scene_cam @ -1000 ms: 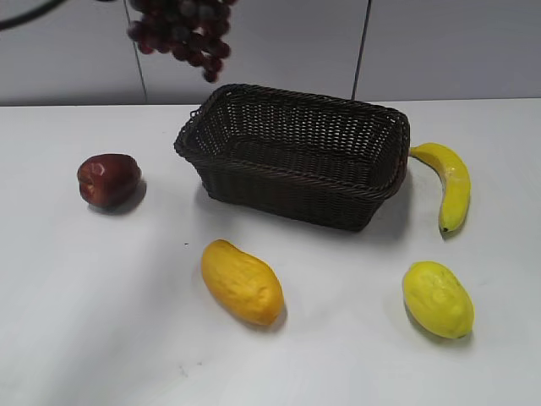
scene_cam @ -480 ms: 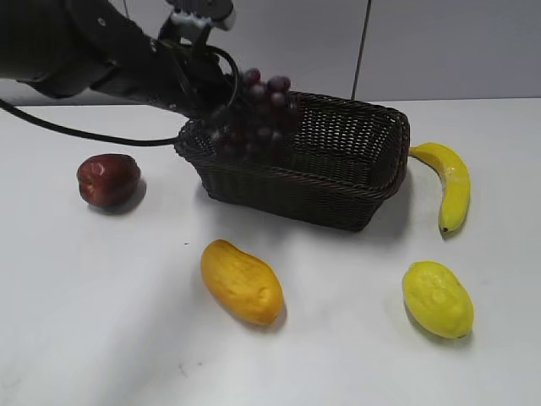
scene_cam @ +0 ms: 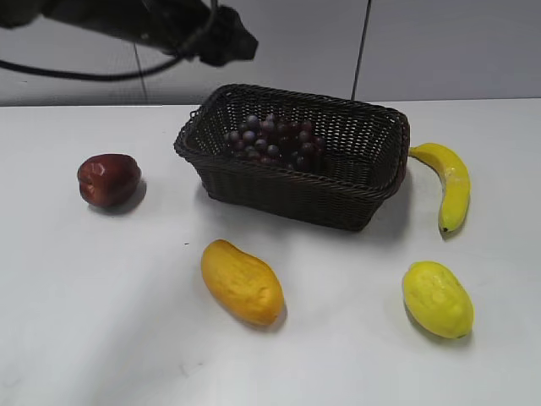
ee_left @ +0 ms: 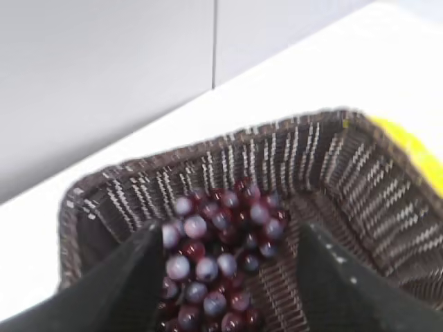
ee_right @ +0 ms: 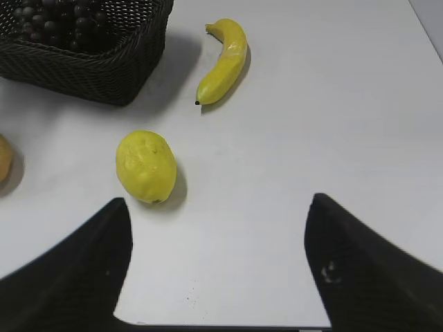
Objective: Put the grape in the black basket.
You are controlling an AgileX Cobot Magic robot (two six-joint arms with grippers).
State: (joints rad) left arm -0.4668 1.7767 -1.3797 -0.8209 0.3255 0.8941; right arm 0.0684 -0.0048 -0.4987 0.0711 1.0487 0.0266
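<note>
The grape [scene_cam: 275, 139] bunch lies inside the black basket [scene_cam: 296, 190], toward its left half. My left gripper [scene_cam: 237, 42] hangs above the basket's back left corner, apart from the bunch. In the left wrist view the left gripper [ee_left: 232, 232] is open and empty, with the grape [ee_left: 221, 256] seen below between its fingers, resting on the floor of the basket [ee_left: 291, 152]. My right gripper [ee_right: 218, 207] is open and empty over bare table; it does not show in the exterior view. The basket [ee_right: 90, 62] and grape [ee_right: 62, 17] show at the top left of the right wrist view.
A dark red apple [scene_cam: 108, 179] lies left of the basket. An orange mango [scene_cam: 241, 282] lies in front of it. A banana [scene_cam: 450, 182] lies to its right and a yellow lemon-like fruit [scene_cam: 437, 299] at the front right. A grey wall stands behind the table.
The left gripper brought the grape bunch down from above into the basket, let it go, and rose up and to the left. The other fruit has not moved.
</note>
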